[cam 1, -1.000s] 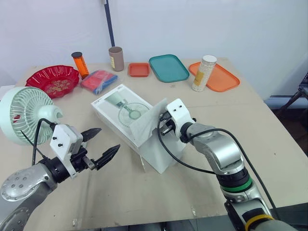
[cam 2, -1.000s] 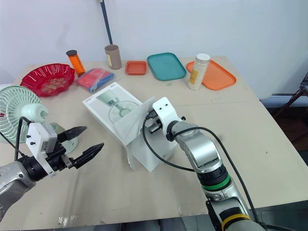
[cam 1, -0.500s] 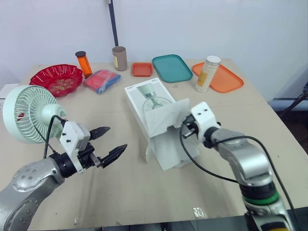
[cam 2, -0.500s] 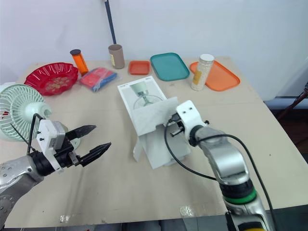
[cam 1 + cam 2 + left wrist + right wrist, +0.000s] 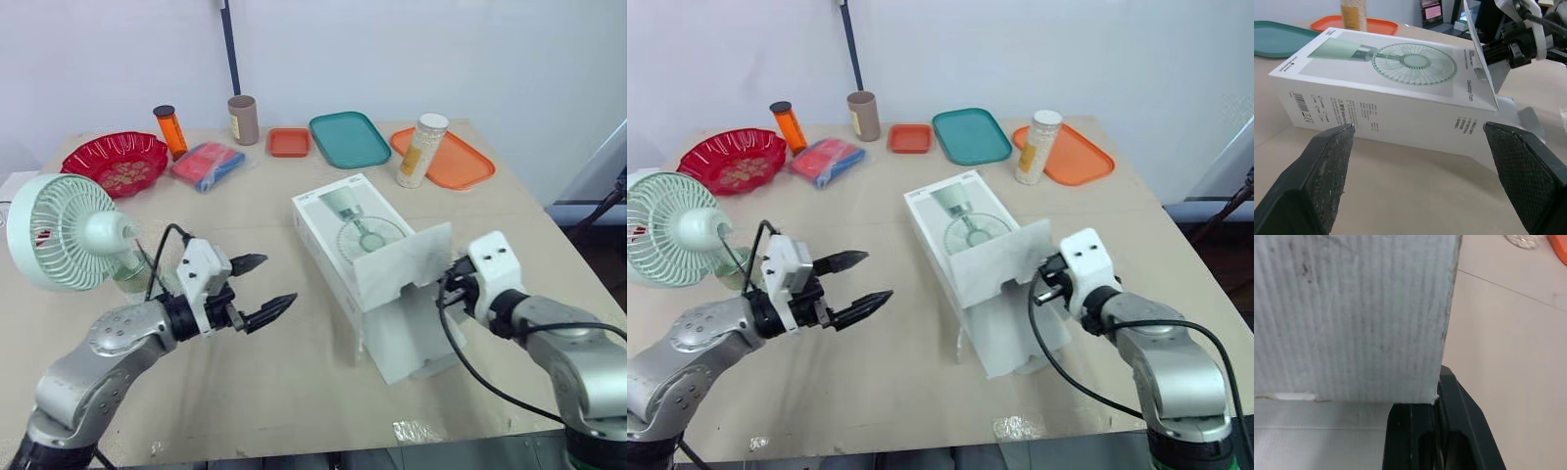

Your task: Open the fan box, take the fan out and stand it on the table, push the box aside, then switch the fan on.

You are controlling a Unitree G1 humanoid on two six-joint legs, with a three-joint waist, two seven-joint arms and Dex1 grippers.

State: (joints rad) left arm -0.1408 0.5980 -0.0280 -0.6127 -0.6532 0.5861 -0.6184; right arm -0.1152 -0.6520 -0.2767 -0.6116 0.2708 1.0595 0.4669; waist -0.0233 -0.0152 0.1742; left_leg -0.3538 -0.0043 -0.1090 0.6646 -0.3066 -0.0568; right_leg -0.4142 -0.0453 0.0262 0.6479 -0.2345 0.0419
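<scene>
Fan box [image 5: 1386,100]: barcode [image 5: 1303,102] and small print lines on side face; wording too small to read.

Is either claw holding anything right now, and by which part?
The right claw grips the box by the edge of its open flap. The left claw is open, holding nothing.

Beige table [image 5: 294,392] carrying everything. Fan box [image 5: 358,230] lying right of centre, near flap standing up. Fan [image 5: 59,232] standing at left edge. Lining far side, left to right: red dish [image 5: 115,163], orange bottle [image 5: 168,130], blue-red packet [image 5: 206,164], brown tube [image 5: 241,119], small orange tray [image 5: 289,142], teal tray [image 5: 350,139], white jar [image 5: 422,149], orange tray [image 5: 456,162].
</scene>
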